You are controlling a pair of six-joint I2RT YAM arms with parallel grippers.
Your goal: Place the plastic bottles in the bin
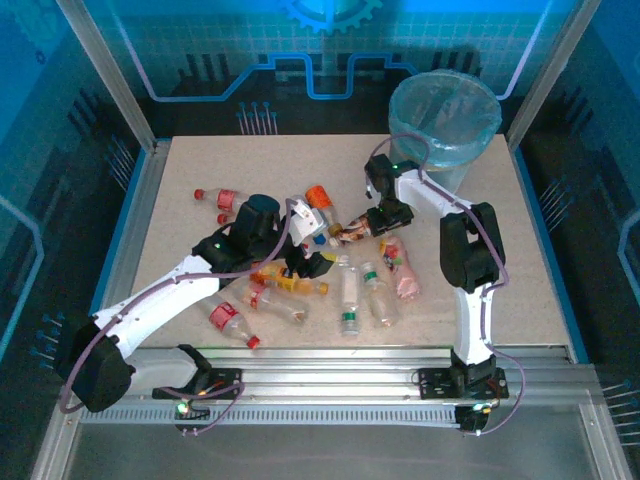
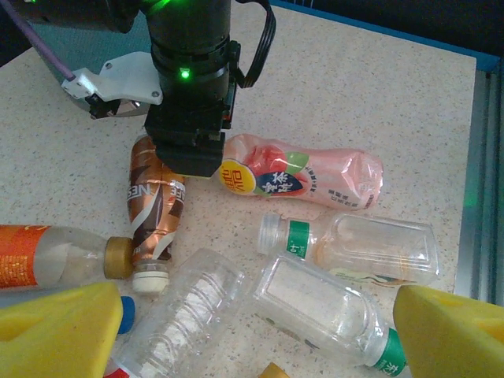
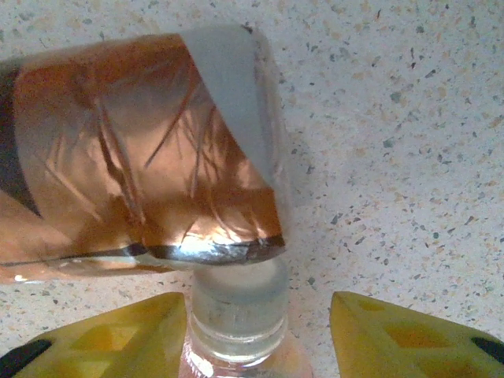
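The pink-labelled bottle [image 2: 315,177] is found lying on its side on the desk [image 1: 520,260], within the scatter of bottles at mid-desk, its far end crumpled. In the right wrist view its clear neck is seen between the yellow fingers [image 3: 110,342] of the right tool [image 3: 258,307]. The jaws are set partly apart and nothing is held: one finger is close against the neck, while a plain gap is noted on the other side. A brown-labelled bottle [image 2: 153,209] lies crosswise at the cap end; whether it touches or overlaps the cap cannot be told. Two clear bottles [image 2: 315,303] lie just beside the pink one, and above them the left tool [image 2: 256,327] is held wide open and empty. The bin [image 1: 460,160] stands at the far right of the desk, well apart from the pile and beyond the right arm. The step in hand is judged to be the grasp of the pink bottle by the right tool. It is advised that the neck be centred between the fingers before closing, since an uneven closure would likely push the bottle sideways into the brown one. A grip just below the cap is judged firmer than one on the crushed, slippery body. Held by one end, the bottle may be expected to hang and swing, so a straight lift clear of its neighbours is recommended before any travel towards the bin. As the two tools are near each other, the left one is best kept off until the right arm is clear.
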